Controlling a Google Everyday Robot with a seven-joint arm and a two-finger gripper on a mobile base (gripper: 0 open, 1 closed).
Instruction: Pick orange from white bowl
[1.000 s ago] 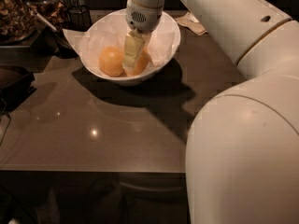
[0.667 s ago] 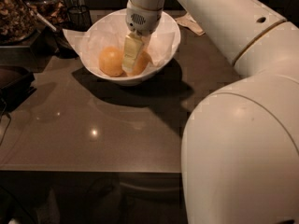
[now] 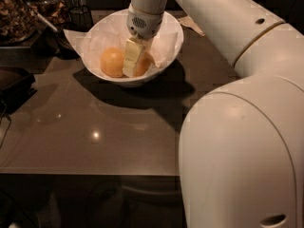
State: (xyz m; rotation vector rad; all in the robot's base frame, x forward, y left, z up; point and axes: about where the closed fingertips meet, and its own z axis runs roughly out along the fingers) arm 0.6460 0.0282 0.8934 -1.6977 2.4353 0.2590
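The white bowl point(image 3: 167, 56), lined with crinkled white paper, stands at the back of the dark table. Two oranges show in it. One orange point(image 3: 112, 61) lies free on the left. The other orange point(image 3: 146, 63) lies on the right, mostly hidden behind my gripper point(image 3: 135, 68). The gripper reaches straight down into the bowl from above and sits right at this right-hand orange, low in the bowl.
A container of brown snacks point(image 3: 14, 13) and dark jars point(image 3: 78, 11) stand at the back left, close to the bowl. A black tray point(image 3: 14, 82) lies at the left edge. A paper scrap point(image 3: 191, 24) lies behind the bowl. My arm's white body point(image 3: 237, 141) fills the right.
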